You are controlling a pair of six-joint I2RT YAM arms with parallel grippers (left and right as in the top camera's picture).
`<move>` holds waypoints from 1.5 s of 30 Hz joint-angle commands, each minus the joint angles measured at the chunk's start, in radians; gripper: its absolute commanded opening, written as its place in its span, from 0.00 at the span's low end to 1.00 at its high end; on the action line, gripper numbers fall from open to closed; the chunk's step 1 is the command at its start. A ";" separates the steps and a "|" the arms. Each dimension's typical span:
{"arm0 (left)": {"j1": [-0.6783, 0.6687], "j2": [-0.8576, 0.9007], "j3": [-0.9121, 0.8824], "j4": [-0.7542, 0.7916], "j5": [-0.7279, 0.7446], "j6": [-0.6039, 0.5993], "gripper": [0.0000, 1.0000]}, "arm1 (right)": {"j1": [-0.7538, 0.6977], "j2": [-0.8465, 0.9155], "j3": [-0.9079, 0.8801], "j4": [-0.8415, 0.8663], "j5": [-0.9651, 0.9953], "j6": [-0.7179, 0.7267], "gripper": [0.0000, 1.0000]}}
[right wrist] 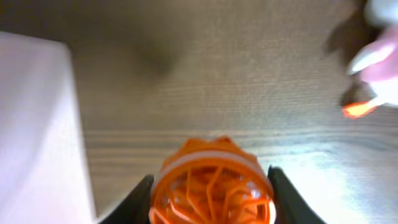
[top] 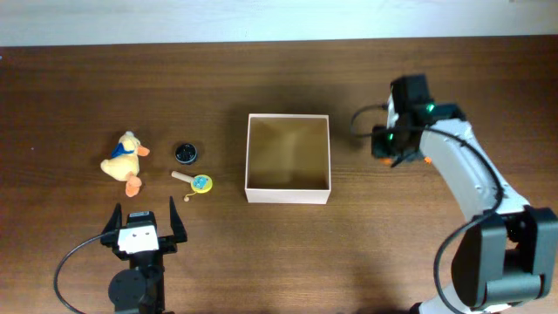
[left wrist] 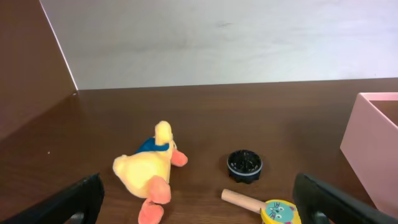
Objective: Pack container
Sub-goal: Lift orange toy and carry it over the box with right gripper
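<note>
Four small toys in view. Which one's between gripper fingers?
The orange lattice ball, between the fingers of the right gripper, right of the container. The duck, black disc and paddle toy lie free left of it.

A: How is the table (top: 279,262) lit in the overhead view?
B: Evenly and softly. Only faint shadows are cast, and everything but the blurred right gripper is rendered fairly sharp. Beyond the far edge a pale strip is washed out.
A: And the wrist views?
B: The left one is kept clear, though the container (left wrist: 373,149) wall is tinted pink. The right one is blurred: the orange ball (right wrist: 211,186) is out of focus, and glare is spread over the wood beside it.
</note>
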 commanded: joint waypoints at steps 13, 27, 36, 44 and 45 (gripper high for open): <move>0.001 -0.008 -0.005 0.000 0.014 0.009 0.99 | 0.260 0.002 0.257 -0.066 0.046 -0.023 0.32; 0.001 -0.008 -0.005 0.000 0.014 0.009 0.99 | 0.367 0.126 0.256 0.021 0.138 -0.050 0.27; 0.001 -0.008 -0.005 0.000 0.014 0.009 0.99 | 0.385 0.224 0.256 0.064 0.112 -0.063 0.27; 0.001 -0.008 -0.005 0.000 0.014 0.009 0.99 | 0.410 0.233 0.256 0.111 0.103 -0.074 0.27; 0.001 -0.008 -0.005 0.000 0.014 0.009 0.99 | 0.410 0.233 0.256 0.115 0.103 -0.077 0.28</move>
